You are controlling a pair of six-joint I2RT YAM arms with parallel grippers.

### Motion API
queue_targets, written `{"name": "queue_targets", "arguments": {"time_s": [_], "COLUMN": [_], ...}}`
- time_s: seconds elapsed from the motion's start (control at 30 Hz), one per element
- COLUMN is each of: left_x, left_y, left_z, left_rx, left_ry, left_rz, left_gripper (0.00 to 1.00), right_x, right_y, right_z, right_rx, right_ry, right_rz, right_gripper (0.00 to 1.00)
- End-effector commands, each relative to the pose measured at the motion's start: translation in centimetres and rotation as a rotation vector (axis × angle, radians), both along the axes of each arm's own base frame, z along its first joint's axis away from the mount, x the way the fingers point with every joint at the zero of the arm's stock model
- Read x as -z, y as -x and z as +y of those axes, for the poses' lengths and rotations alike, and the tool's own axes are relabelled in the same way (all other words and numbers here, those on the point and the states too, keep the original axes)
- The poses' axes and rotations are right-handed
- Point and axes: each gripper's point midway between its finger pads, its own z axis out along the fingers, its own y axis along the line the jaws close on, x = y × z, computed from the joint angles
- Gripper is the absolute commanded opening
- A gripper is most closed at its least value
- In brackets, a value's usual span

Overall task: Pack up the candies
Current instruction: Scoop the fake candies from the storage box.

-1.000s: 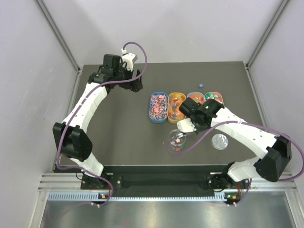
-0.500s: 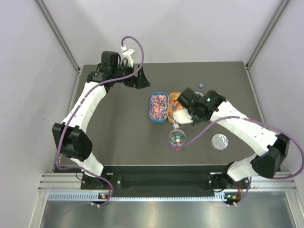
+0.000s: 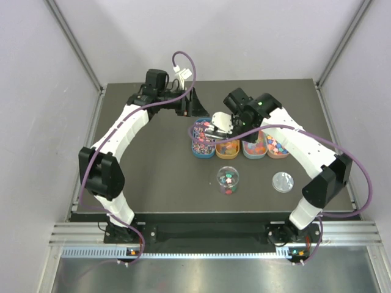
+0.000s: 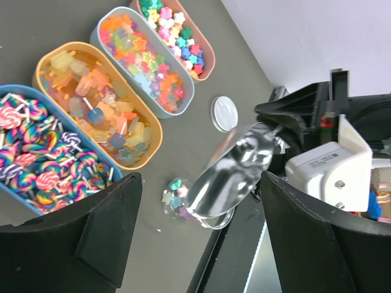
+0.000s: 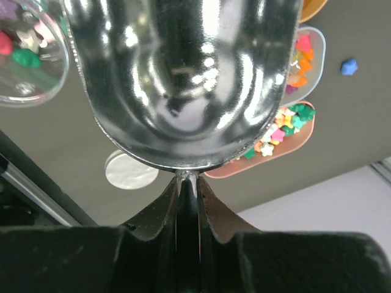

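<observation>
Top external view first: the left gripper (image 3: 190,105) hangs near the far edge of the dark bench (image 3: 153,177), a little left of the middle. Its two black fingers (image 4: 67,238) stand wide apart with nothing between them.

Just to its right, four long oval trays sit side by side in a row, closer to the far edge than the near one. The blue oval tray (image 3: 201,148) comes first, full of swirly lollipop candies (image 4: 36,165). A shiny metal scoop (image 3: 215,129) hovers over the far ends of this tray and the orange oval tray (image 3: 227,148) next to it. The scoop's bowl looks bare inside.

Closer to the near edge, about the middle, stands a small clear round cup (image 3: 228,180) with a few bright candies in it.

The right gripper (image 3: 235,119) has its fingers squeezed tight on the scoop's thin handle — the right wrist view shows this well.

Then come the pale blue oval tray (image 3: 252,148) and the pink oval tray (image 3: 276,148), both holding star-shaped sweets. One tiny blue sweet (image 5: 349,66) lies alone on the bench. A clear round lid (image 3: 282,181) lies flat toward the near right corner.
</observation>
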Motion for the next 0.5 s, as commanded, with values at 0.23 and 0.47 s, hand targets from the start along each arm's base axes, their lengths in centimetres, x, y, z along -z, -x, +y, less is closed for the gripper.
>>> {"name": "queue_targets", "arguments": {"time_s": [0.23, 0.47], "left_x": [0.8, 3.0], "left_y": [0.3, -1.7], "left_z": [-1.1, -1.0], "left_rx": [0.039, -0.008], "left_ry": [0.008, -0.052], "left_rz": [-0.018, -0.005], "left_gripper": [0.82, 0.81], "right_x": [-4.0, -6.3], "right_y": [-1.5, -1.3], "right_z": [0.8, 1.2], "right_rx": [0.074, 0.075], "right_ry": [-0.118, -0.187], "right_rz": [-0.057, -0.103], "right_gripper": [0.0, 0.0]}}
